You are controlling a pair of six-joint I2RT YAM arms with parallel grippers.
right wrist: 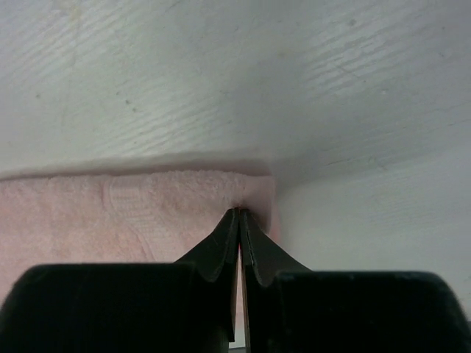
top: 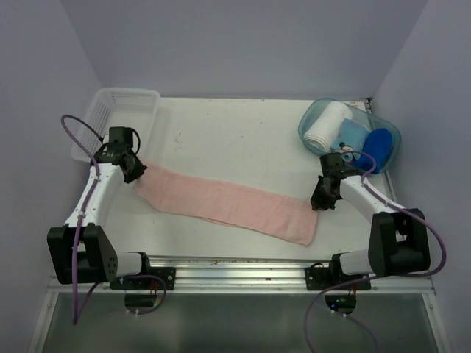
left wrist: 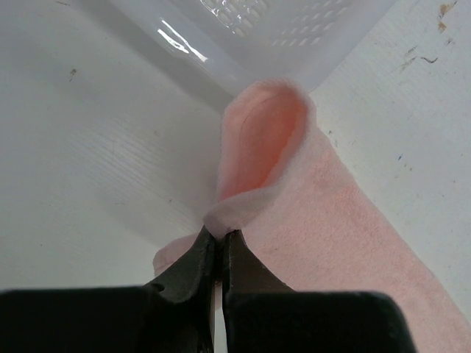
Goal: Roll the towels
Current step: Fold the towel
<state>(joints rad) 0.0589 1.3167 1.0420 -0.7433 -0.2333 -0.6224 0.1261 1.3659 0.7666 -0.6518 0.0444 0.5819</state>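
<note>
The pale pink towel [top: 228, 202] lies flat in a long strip, running diagonally from the left side of the table to the near right. My left gripper [top: 135, 170] is at its far left end, shut on a pinched-up fold of the towel's edge [left wrist: 219, 234]; the cloth [left wrist: 331, 213] humps up just beyond the tips. My right gripper [top: 321, 200] is at the towel's far right corner, jaws shut on the pink cloth [right wrist: 132, 213] at its edge [right wrist: 240, 212]. The royal blue towel [top: 379, 145] sits in the bin at the back right.
A white perforated basket [top: 118, 103] stands at the back left, its wall [left wrist: 294, 37] just beyond the left gripper. The clear blue bin [top: 309, 121] also holds a rolled white towel [top: 326, 126] and a light blue cloth [top: 352, 134]. Walls close in on three sides.
</note>
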